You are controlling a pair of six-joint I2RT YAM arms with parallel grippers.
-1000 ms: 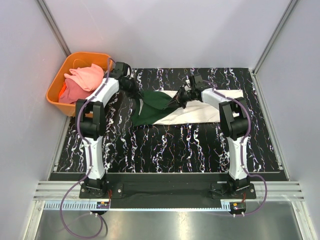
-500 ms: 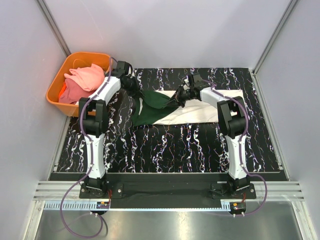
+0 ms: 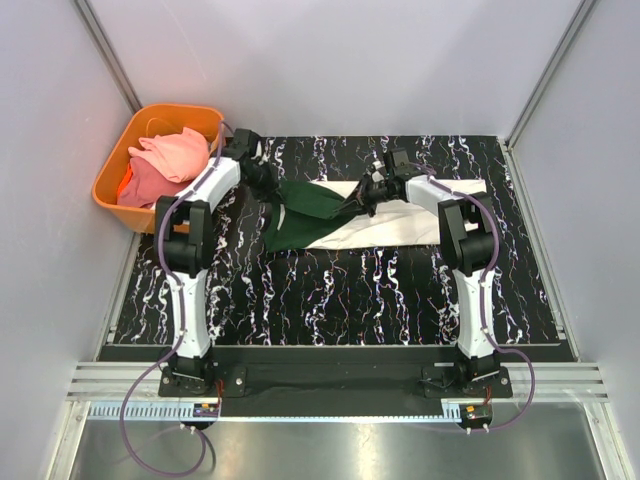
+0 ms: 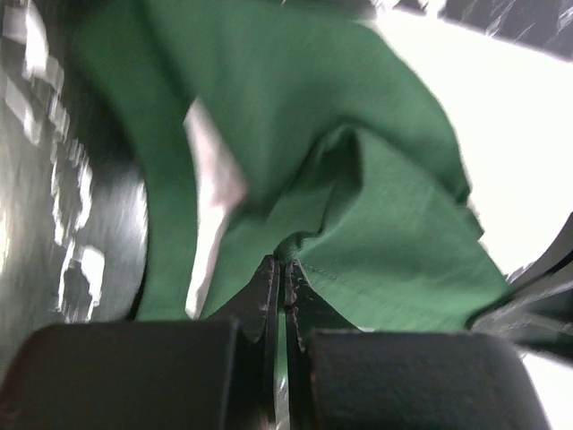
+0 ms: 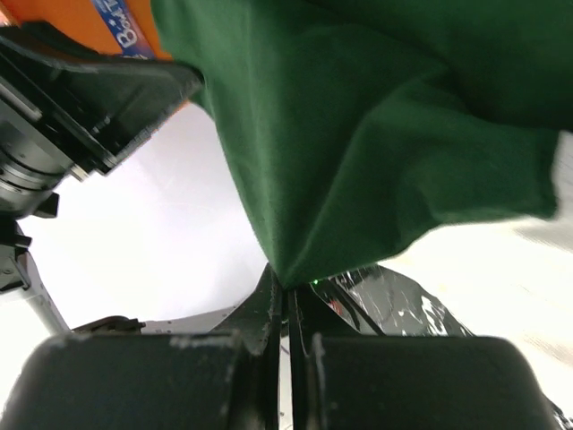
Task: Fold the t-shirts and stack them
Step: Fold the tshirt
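A cream t-shirt [image 3: 400,222] with dark green sleeves lies across the middle of the black marbled table. Its green sleeve [image 3: 310,205] is bunched and stretched between both grippers. My left gripper [image 3: 277,192] is at the sleeve's left end. In the left wrist view it [image 4: 284,264] is shut on a fold of the green cloth [image 4: 394,224]. My right gripper [image 3: 362,200] holds the sleeve's right end. The right wrist view shows it [image 5: 288,288] shut on a hanging green fold [image 5: 358,134]. A pink tee [image 3: 175,152] and a coral tee [image 3: 140,185] lie crumpled in the basket.
An orange basket [image 3: 105,175] stands at the back left, just off the table's corner and close to my left arm. Grey walls close in the back and both sides. The black marbled table [image 3: 330,290] stretches toward the arm bases.
My left gripper let the green cloth go for a moment and has shut on it again. My right gripper has drifted slightly to the right, still holding the sleeve.
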